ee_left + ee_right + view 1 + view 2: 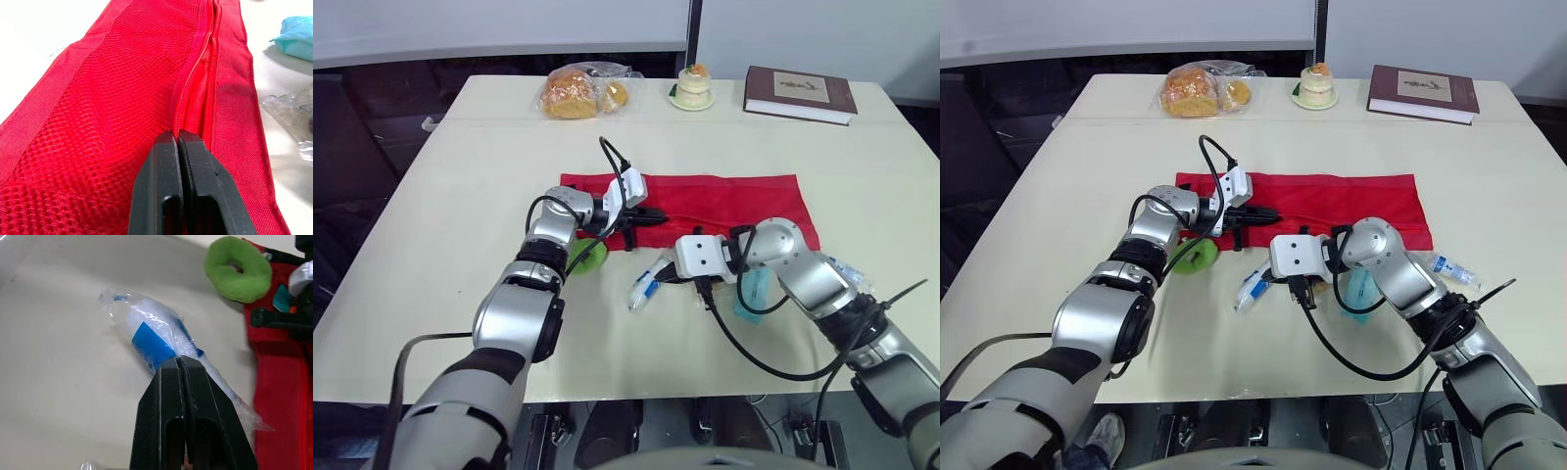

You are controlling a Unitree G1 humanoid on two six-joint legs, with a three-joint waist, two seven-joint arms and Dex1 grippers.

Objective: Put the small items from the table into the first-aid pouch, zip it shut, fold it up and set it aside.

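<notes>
Loading the first-aid kit: on the counter (460, 196), the left gripper (658, 216) has its fingers pressed together on the zip edge of the red pouch (724, 201). The pouch lies flat at mid-counter, its zip apparently open, with a green ring (590, 257) just beside it. Further right, the right gripper (178, 360) pinches the wrapper of a blue-and-white packet (151, 338). The likely next move is to lift that packet into the held opening.

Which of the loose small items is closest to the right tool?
The clear-wrapped packet with the blue label, right at the right tool's closed tips; the green ring and teal packet lie farther off.
</notes>
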